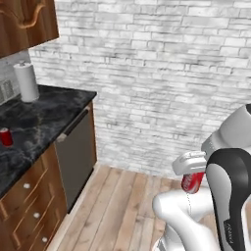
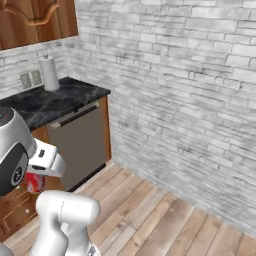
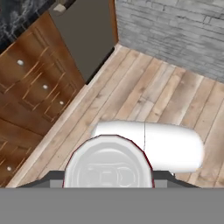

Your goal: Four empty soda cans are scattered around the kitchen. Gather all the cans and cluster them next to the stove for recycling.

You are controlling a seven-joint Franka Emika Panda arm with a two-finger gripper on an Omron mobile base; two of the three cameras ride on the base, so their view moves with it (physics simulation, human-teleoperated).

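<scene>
My gripper [image 3: 108, 176] is shut on a red soda can [image 3: 108, 165], whose silvery top faces the hand camera. In the left base view that held can [image 1: 192, 182] hangs under the white hand over the wood floor, just in front of my own arm. The right base view has it [image 2: 34, 182] low on the left, beside the brown drawers. A second red soda can [image 1: 5, 137] stands upright on the black marble counter [image 1: 46, 115] at the left edge. The stove is out of view.
A paper towel roll [image 1: 26, 82] stands at the counter's back corner below a brown wall cabinet [image 1: 24, 22]. A dark dishwasher front [image 1: 78, 152] ends the counter run, with drawers [image 1: 32, 206] beside it. A white brick wall [image 1: 166, 73] closes the far side beyond the plank floor [image 1: 117, 206].
</scene>
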